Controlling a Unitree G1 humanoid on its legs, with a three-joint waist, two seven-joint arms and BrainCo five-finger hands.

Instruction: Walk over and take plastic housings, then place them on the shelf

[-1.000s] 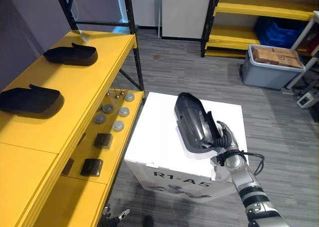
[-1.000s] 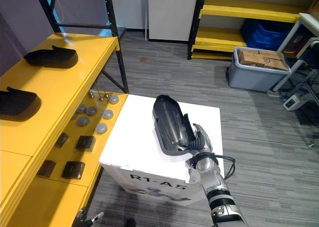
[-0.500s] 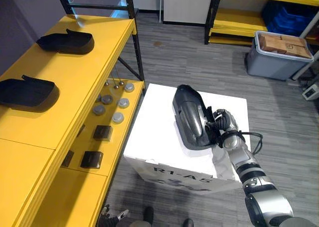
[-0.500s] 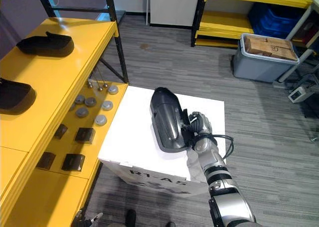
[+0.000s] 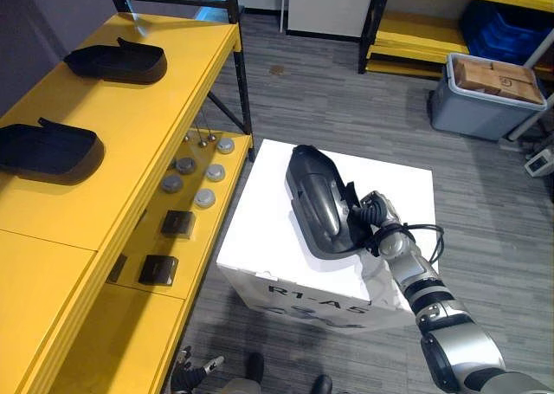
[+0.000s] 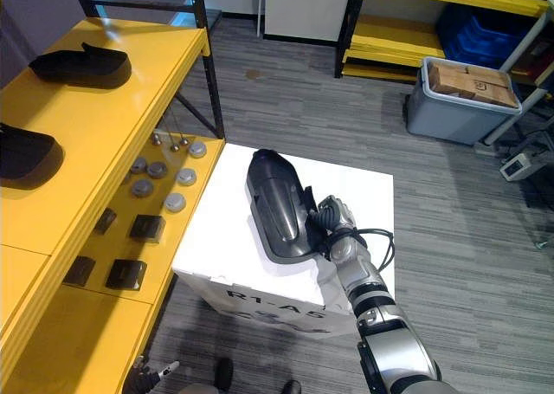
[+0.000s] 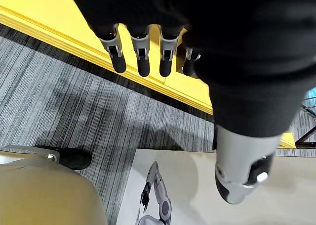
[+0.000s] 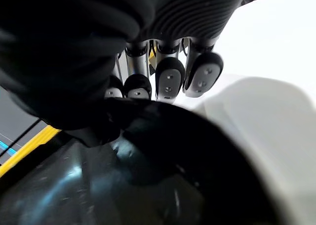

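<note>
**Hands.** Left hand (image 7: 143, 57) hangs beside the yellow shelf edge, fingers straight, holding nothing. Right hand (image 5: 374, 223) is closed on the right long side of the housing (image 5: 313, 202), toward its near end, fingers hooked over its rim.

**Task item.** The housing lies over the white box (image 5: 260, 238), long axis pointing away. Whether it is clear of the box top cannot be told.

**Step in hand (judged).** Carry to the shelf (image 5: 138, 143) on the left. The grip is on one side only, so the far end may droop or swing — keep it level and turn slowly.

**Edges and room.** The box's left edge sits close to the lower tier. A black post (image 5: 243, 108) stands just beyond the box's far left corner. The shelf top is bare nearer than the second housing (image 5: 48, 150), and between it and the third housing (image 5: 117, 62) — only the nearer patch should take the piece.
</note>
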